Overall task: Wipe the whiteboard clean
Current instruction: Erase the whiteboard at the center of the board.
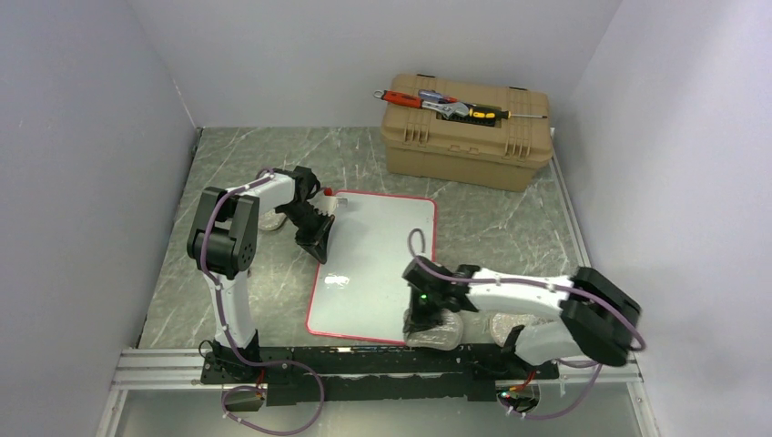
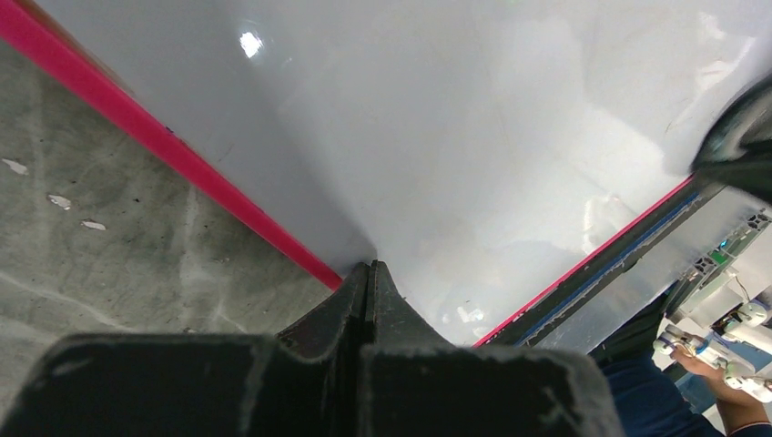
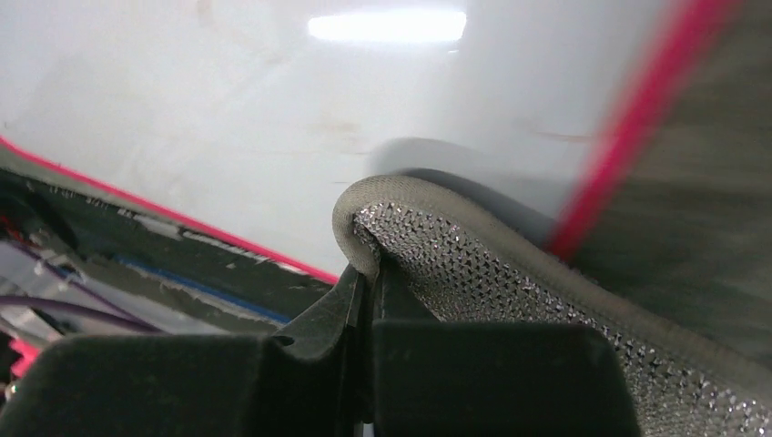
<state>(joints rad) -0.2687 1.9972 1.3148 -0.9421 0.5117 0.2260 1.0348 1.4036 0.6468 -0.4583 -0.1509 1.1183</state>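
Note:
The whiteboard [image 1: 373, 255], glossy white with a thin red rim, lies flat mid-table. Its surface [image 2: 455, 137] looks bare apart from faint smudges [image 3: 273, 118]. My left gripper [image 1: 319, 248] is shut with nothing in it. Its tips [image 2: 369, 267] rest on the board just inside the left rim. My right gripper [image 1: 424, 317] is at the board's near right corner, shut [image 3: 369, 266] on the folded edge of a grey mesh cloth [image 3: 492, 273]. The cloth [image 1: 437, 335] lies pressed against the board there.
A tan toolbox [image 1: 469, 137] stands at the back right with a wrench and screwdrivers [image 1: 446, 105] on its lid. White walls close three sides; a metal rail [image 1: 164, 364] runs along the near edge.

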